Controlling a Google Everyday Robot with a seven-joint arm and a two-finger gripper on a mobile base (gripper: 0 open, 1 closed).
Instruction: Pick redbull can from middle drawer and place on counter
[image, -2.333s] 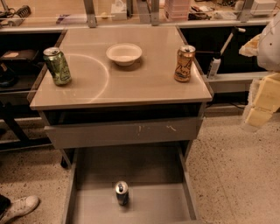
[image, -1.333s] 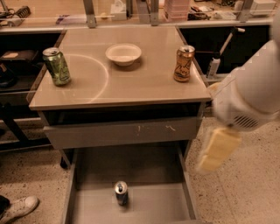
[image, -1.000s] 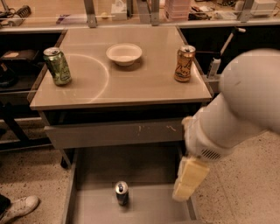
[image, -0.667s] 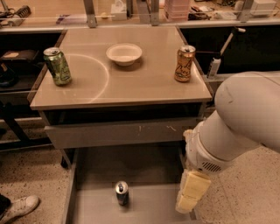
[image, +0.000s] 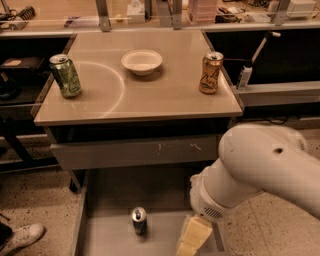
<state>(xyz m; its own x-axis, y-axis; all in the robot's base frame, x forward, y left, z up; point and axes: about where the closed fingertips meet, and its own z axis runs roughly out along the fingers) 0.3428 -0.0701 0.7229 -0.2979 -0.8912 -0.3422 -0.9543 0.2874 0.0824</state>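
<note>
The redbull can stands upright on the flat bottom of the open middle drawer, near the middle of the tray. My white arm reaches in from the right and down over the drawer's right side. My gripper is at the bottom edge of the view, to the right of the can and apart from it. Only its pale yellow upper part shows. The beige counter with its white arc mark lies above the drawer.
On the counter stand a green can at the left, a white bowl at the back middle and an orange-gold can at the right. A shut grey drawer with a scuffed front is under the counter. A shoe is at the lower left.
My arm has swung in from the far right and come down over the right side of the open drawer. The gripper has dropped lower toward the can. The can has not moved.
</note>
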